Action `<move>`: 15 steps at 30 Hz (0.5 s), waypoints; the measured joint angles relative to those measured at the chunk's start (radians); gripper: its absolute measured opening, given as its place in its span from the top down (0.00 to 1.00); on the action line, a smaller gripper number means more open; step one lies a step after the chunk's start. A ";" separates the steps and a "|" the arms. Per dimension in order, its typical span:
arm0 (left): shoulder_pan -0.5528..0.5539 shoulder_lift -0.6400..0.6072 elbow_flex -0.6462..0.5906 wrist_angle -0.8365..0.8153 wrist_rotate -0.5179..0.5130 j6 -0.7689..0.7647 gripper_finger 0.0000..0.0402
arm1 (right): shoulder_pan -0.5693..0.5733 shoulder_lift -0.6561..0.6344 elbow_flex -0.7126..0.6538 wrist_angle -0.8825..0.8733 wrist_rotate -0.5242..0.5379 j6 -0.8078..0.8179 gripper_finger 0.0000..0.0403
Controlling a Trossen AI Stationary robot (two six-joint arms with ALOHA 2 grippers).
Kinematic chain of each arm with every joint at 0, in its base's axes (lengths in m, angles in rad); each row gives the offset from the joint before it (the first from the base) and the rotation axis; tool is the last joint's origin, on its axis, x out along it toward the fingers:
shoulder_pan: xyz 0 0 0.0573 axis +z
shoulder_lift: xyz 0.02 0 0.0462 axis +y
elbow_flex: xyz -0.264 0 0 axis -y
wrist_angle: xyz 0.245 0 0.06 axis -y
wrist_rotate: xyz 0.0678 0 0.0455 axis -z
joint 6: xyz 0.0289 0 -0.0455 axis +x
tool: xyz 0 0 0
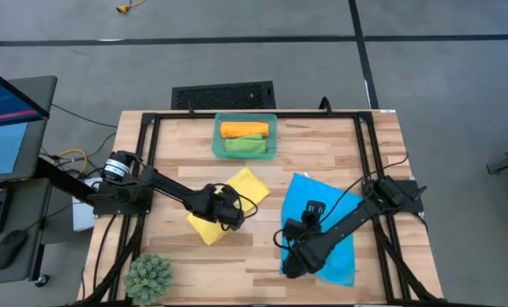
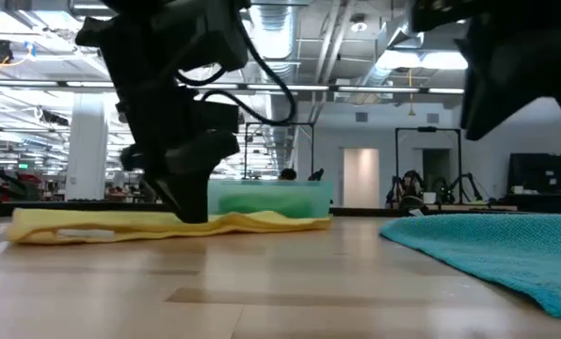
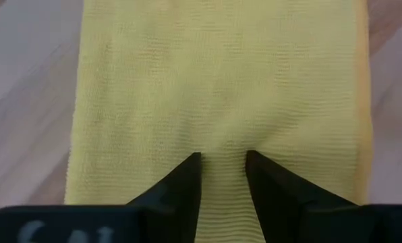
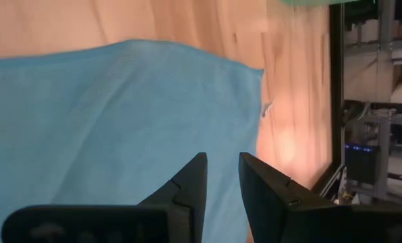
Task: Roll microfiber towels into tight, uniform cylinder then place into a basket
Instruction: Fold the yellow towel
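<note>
1. Left gripper [image 1: 233,209] is down on the yellow towel [image 1: 250,183], about midway along the folded strip. Its fingers [image 3: 187,179] stand slightly spread with a narrow gap, and their tips rest on the cloth. Towel shows in the gap, but no lifted fold is plain.
2. In the low view this gripper [image 2: 191,212] meets the yellow towel [image 2: 120,224], which lies flat on the table [image 1: 262,264] and runs out to both sides of it.
3. Pale marks show on the gripper body in the left wrist view. They are cut off at the edge and cannot be read.
4. Right gripper [image 1: 295,263] is held above the blue towel [image 1: 335,251], about midway along the side that is nearest the left gripper. Its fingers [image 4: 187,182] are also a little apart. The towel lies spread out beneath and away from them, and they do not touch it.
5. Beyond the left gripper, toward the table's far edge, stands the basket [image 1: 217,136]. It holds a rolled orange towel [image 1: 244,130], and a green towel [image 1: 244,146] lies just on the gripper's side of the orange one.
6. Behind the left gripper, at the table's near corner, sits a spiky green plant ball [image 1: 149,277], well apart from the towels.
7. No brand or label can be read on the towels or the basket.
</note>
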 joint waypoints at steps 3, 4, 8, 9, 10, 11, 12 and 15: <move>-0.029 -0.005 -0.010 0.106 -0.023 -0.015 0.72 | -0.012 0.000 0.000 0.001 0.001 -0.001 0.73; -0.041 -0.011 -0.009 0.170 -0.023 0.016 0.72 | -0.012 0.000 0.000 0.006 0.000 -0.001 0.73; -0.077 -0.048 -0.005 0.232 0.016 0.130 0.72 | 0.001 0.000 0.000 0.028 0.000 -0.001 0.73; -0.081 -0.060 0.005 0.212 0.026 0.140 0.72 | 0.007 0.000 0.000 0.034 0.000 -0.001 0.73; -0.085 -0.073 0.014 0.184 0.021 0.145 0.72 | 0.011 0.000 0.000 0.038 0.000 -0.001 0.73; -0.092 -0.085 0.022 0.149 0.006 0.144 0.72 | 0.015 0.000 0.000 0.042 0.000 -0.001 0.73; -0.099 -0.094 0.027 0.119 -0.020 0.144 0.72 | 0.019 0.000 0.000 0.046 0.000 -0.001 0.73; -0.129 -0.119 0.040 0.059 -0.079 0.144 0.72 | 0.025 0.000 0.000 0.067 0.000 -0.007 0.73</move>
